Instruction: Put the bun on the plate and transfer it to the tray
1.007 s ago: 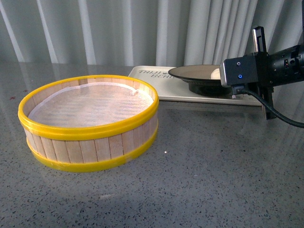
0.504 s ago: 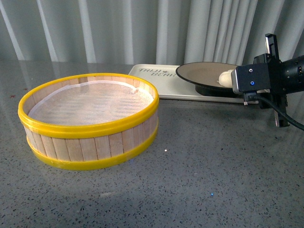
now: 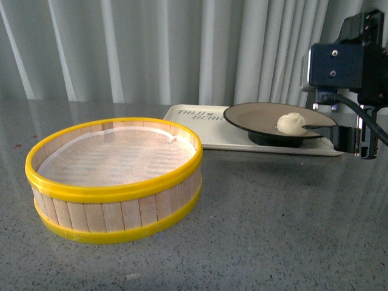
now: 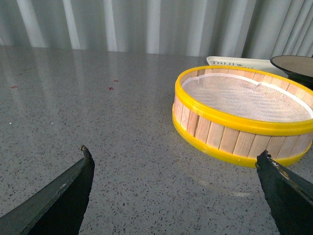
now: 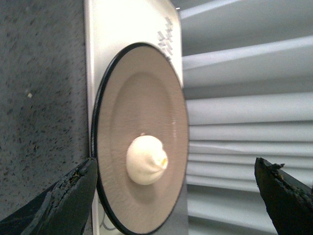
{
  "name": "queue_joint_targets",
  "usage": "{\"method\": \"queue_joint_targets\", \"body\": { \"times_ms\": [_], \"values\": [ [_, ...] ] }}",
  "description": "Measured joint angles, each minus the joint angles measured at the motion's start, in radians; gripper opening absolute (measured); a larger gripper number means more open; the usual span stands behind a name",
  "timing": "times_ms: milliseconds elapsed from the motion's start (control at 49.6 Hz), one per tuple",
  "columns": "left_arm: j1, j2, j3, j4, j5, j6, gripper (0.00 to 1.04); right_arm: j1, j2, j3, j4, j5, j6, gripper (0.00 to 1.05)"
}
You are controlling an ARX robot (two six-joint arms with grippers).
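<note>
The cream-white bun (image 3: 291,123) sits on the beige plate (image 3: 254,115) with a black rim. The plate stands on the cream-white tray (image 3: 194,121) at the back right. My right gripper (image 3: 351,130) is open and empty, just right of the plate's rim, with one finger low beside it. In the right wrist view the bun (image 5: 145,160) lies on the plate (image 5: 142,103) over the tray (image 5: 127,29), between my open right gripper's (image 5: 175,164) jaws. My left gripper (image 4: 173,152) is open and empty over the bare table, out of the front view.
A round wood-slat steamer basket (image 3: 115,176) with yellow rims and a white liner stands front left; it also shows in the left wrist view (image 4: 244,117). The table is grey speckled stone. Pale curtains hang behind.
My right gripper has risen and drawn back to the right, off the plate. The plate with the bun now rests in full view on the tray.
</note>
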Motion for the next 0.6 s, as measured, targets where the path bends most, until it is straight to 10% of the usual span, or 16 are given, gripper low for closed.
{"method": "queue_joint_targets", "body": {
  "times_ms": [322, 443, 604],
  "values": [
    [0.000, 0.000, 0.000, 0.000, 0.000, 0.000, 0.98, 0.097, -0.326, -0.229, 0.121, 0.185, 0.484, 0.95],
    [0.000, 0.000, 0.000, 0.000, 0.000, 0.000, 0.98, 0.110, -0.343, -0.364, 0.328, 0.513, 0.874, 0.77],
    [0.000, 0.000, 0.000, 0.000, 0.000, 0.000, 0.98, 0.071, -0.467, -0.579, 0.438, 0.555, 1.303, 0.46]
  ]
}}
